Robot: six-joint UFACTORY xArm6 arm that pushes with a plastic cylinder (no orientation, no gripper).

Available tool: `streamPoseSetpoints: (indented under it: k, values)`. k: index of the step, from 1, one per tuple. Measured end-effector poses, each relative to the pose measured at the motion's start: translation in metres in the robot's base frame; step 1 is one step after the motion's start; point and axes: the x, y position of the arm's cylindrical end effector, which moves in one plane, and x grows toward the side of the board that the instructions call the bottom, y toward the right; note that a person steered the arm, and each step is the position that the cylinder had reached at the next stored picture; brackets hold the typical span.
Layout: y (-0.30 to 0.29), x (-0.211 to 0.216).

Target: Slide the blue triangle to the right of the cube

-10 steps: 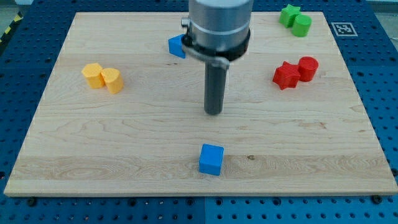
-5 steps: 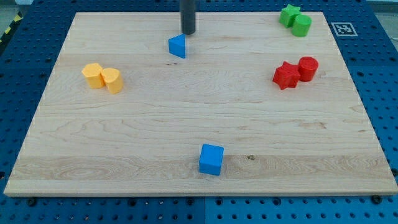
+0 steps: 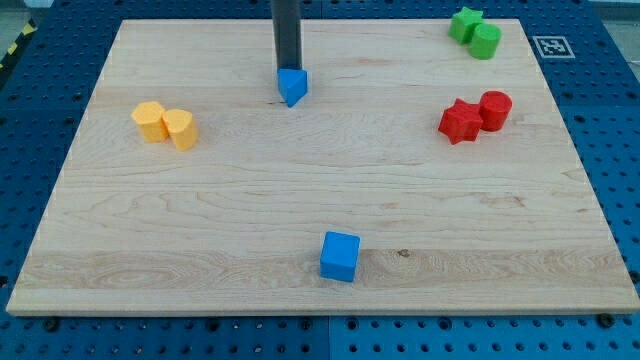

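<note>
Near the view's top, my tip (image 3: pixel 286 70) touched the back of the blue triangle (image 3: pixel 292 87). It was only a plain rod, holding nothing. Far below, by the view's bottom, sat the blue cube (image 3: pixel 339 256) on the wooden board (image 3: pixel 320 190).

We see a pale wooden board (image 3: pixel 300 200) resting on a blue perforated bench (image 3: pixel 610 120). Directly on the board lie: a blue triangle (image 3: pixel 292 86) near the view's top centre; a blue cube (image 3: pixel 340 256) near the view's bottom centre; two yellow blocks (image 3: pixel 166 125), touching, at the view's left; a red star-like block (image 3: pixel 459 121) touching a red cylinder (image 3: pixel 495 109) at the view's right; and two green blocks (image 3: pixel 475 32), touching, at the top right corner.
</note>
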Motion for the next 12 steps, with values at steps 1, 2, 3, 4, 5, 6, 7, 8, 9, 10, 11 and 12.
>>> streamPoseSetpoints:
  k: [1, 2, 3, 4, 5, 6, 7, 8, 9, 10, 11, 12]
  values:
    - [-0.005, 0.001]
    - [-0.005, 0.003]
    - [-0.005, 0.019]
    - [0.0, 0.041]
    - [0.007, 0.041]
    - [0.017, 0.043]
    - [0.033, 0.058]
    - [0.035, 0.083]
    - [0.038, 0.103]
    - [0.052, 0.112]
    - [0.065, 0.118]
    - [0.07, 0.129]
